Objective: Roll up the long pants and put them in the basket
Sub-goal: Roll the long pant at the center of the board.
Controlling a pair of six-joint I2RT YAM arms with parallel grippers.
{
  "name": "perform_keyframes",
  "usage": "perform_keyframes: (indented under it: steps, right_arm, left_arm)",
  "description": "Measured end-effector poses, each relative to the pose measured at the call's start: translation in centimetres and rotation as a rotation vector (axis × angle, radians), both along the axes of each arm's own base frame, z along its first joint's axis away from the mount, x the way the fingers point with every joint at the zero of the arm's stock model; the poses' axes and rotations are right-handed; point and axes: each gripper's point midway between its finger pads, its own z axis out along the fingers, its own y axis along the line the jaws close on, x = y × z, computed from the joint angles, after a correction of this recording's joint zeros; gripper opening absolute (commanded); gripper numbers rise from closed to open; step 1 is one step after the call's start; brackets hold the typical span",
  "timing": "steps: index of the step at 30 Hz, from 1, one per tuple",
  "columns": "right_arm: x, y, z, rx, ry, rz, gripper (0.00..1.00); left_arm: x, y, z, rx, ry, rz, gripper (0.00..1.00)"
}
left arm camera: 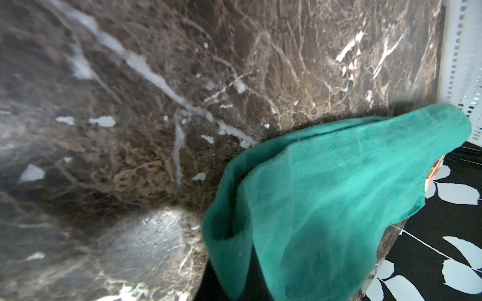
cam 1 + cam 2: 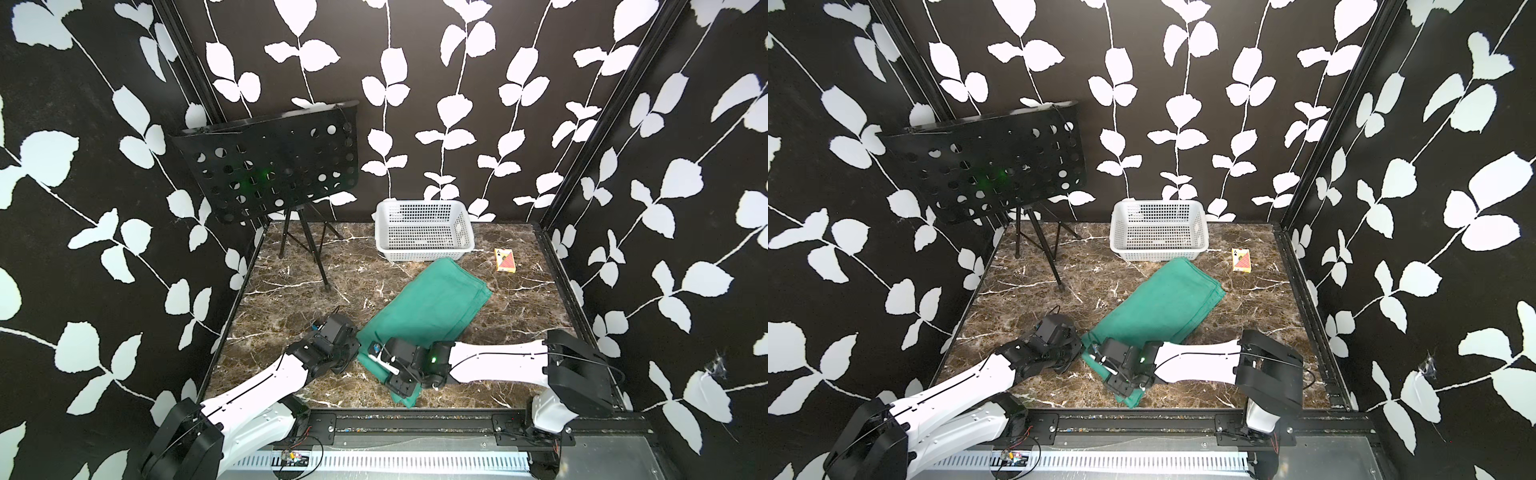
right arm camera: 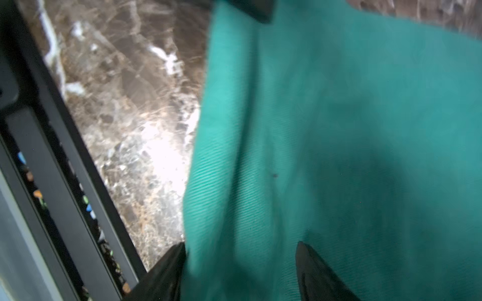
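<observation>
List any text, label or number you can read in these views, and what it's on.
"A": on the corner of the small orange box near the white basket; the rest of its print is too small to read.
No text shows on the long pants or the music stand.

long pants (image 2: pixel 428 307): matt teal cloth, fine woven rib up close, soft creases; tabletop (image 2: pixel 519 316): glossy brown marble-look, white veins, glare patch; basket (image 2: pixel 415 245): smooth white perforated plastic; stand panel (image 2: pixel 291 149): matt black, punched holes, looks metal
</observation>
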Motion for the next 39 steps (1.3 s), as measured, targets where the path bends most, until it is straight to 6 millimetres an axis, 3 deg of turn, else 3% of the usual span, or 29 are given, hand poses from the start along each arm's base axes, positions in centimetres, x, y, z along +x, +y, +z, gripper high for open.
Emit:
perform_keyframes:
  steps: [5,8,15,21,24,29,33,39]
  right_arm:
    - [0.0,1.2,-1.0,-0.065,-0.13,0.068,0.73]
    - [0.4,1.2,-2.7,-0.13,-0.176,0.084,0.64]
    - [1.1,1.4,-2.8,-0.158,-0.229,0.079,0.0]
    - [1.0,0.7,-2.5,-0.148,-0.186,0.051,0.0]
    - [0.4,-0.3,-1.8,-0.124,-0.116,0.024,0.0]
    - [0.7,-1.3,-0.6,-0.045,0.043,-0.066,0.0]
    - [0.9,-2.1,-1.0,0.005,0.178,-0.13,0.0]
    - [0.8,-2.5,-1.3,0.055,0.352,-0.187,0.0]
  left_arm:
    - [0.0,0.0,0.0,-0.002,0.001,0.006,0.0]
    - [0.0,0.0,0.0,-0.004,0.003,0.011,0.0]
    - [0.1,0.1,0.0,-0.006,0.003,0.02,0.0]
    - [-0.1,0.3,0.1,0.004,0.003,0.019,0.45]
    - [0.1,0.6,0.9,0.007,-0.029,0.026,0.57]
    - [0.7,1.3,3.3,0.014,-0.119,0.026,0.62]
    - [0.9,1.7,5.2,0.02,-0.186,0.01,0.62]
    - [-0.2,2.8,5.8,0.045,-0.203,-0.012,0.62]
